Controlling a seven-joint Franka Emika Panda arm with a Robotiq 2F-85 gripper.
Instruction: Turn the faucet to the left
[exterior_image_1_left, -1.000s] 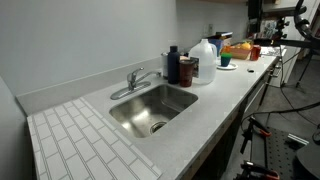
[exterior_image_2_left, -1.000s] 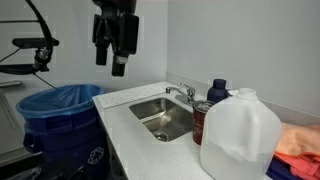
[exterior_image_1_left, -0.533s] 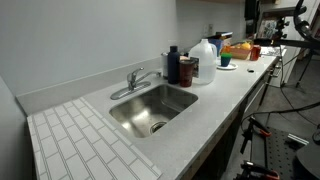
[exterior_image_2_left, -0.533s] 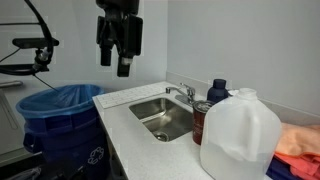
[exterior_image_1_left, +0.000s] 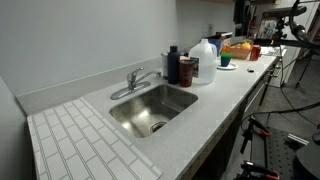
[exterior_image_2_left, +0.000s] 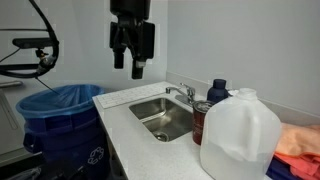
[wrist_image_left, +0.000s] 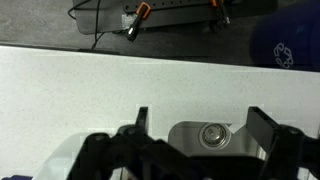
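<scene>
faucet (exterior_image_1_left: 133, 80) chrome | bin (exterior_image_2_left: 60, 110) blue | mat (exterior_image_1_left: 85, 145) white, brick-patterned | cloth (exterior_image_2_left: 300, 140) perhaps orange

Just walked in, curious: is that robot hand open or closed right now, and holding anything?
Hand: open, holding nothing, up in the air away from the faucet.

No words or numbers can be read anywhere. The only clear sign is a white recycling symbol on the blue bin (exterior_image_2_left: 62, 118), which shows in an exterior view and again in the wrist view. The labels on the bottles (exterior_image_1_left: 187, 70) beside the sink are too small to read.
</scene>
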